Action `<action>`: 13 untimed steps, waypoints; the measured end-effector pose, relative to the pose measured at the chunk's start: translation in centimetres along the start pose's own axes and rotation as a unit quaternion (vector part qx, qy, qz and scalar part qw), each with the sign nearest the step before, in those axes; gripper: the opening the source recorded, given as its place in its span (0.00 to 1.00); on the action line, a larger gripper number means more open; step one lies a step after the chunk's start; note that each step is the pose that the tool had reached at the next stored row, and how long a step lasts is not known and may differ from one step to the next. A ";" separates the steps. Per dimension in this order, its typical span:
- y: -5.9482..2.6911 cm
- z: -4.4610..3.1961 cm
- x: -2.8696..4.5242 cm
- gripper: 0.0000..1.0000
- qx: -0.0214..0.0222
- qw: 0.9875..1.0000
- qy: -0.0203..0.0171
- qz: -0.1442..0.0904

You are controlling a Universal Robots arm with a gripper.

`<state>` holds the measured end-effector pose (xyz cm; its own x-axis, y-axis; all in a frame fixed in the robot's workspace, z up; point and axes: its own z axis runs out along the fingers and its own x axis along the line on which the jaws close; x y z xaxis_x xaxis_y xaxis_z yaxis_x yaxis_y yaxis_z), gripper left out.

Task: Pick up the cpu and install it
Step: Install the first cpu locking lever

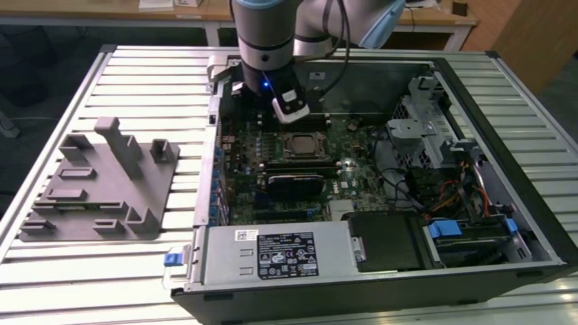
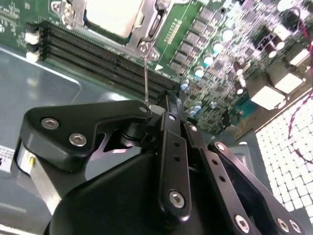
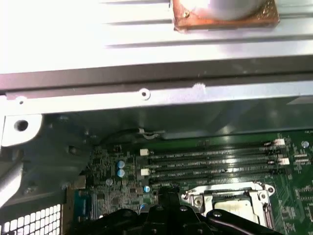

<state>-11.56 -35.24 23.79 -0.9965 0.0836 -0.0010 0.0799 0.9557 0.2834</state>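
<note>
Currently, exterior view: gripper hangs over the motherboard inside the open PC case, beside the cpu, which sits in its socket. Grey fixture lies on the slatted surface, well apart. Second wrist view: cpu in the socket beside memory slots. First wrist view: cpu seated. Jaws' state: shut, empty.

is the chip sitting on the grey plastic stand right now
No, the grey plastic stand carries a thin green memory stick, and the chip lies in its socket on the green board.
</note>
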 end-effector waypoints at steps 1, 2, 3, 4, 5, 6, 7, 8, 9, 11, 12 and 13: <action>0.02 -0.06 0.00 0.11 -0.003 1.000 0.000 0.000; 0.04 -0.13 0.00 0.11 -0.005 1.000 0.000 0.000; 0.06 -0.20 0.00 0.11 -0.007 1.000 0.001 0.000; 0.08 -0.26 0.00 0.11 -0.009 1.000 0.001 0.000; 0.09 -0.31 0.01 0.11 -0.010 1.000 0.001 0.000; 0.09 -0.31 0.00 0.11 -0.010 1.000 0.001 0.000; 0.09 -0.31 0.00 0.11 -0.010 1.000 0.001 0.000; 0.09 -0.31 0.00 0.11 -0.010 1.000 0.001 0.000; 0.10 -0.32 0.00 0.11 -0.010 1.000 0.001 0.000; 0.10 -0.34 -0.06 0.11 -0.010 1.000 0.001 0.000; 0.11 -0.33 -0.16 0.11 -0.010 1.000 0.001 0.000; 0.12 -0.32 -0.28 0.11 -0.010 1.000 0.001 0.000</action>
<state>-11.28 -35.24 24.13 -0.9965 0.0836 0.0006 0.0799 0.9498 0.3024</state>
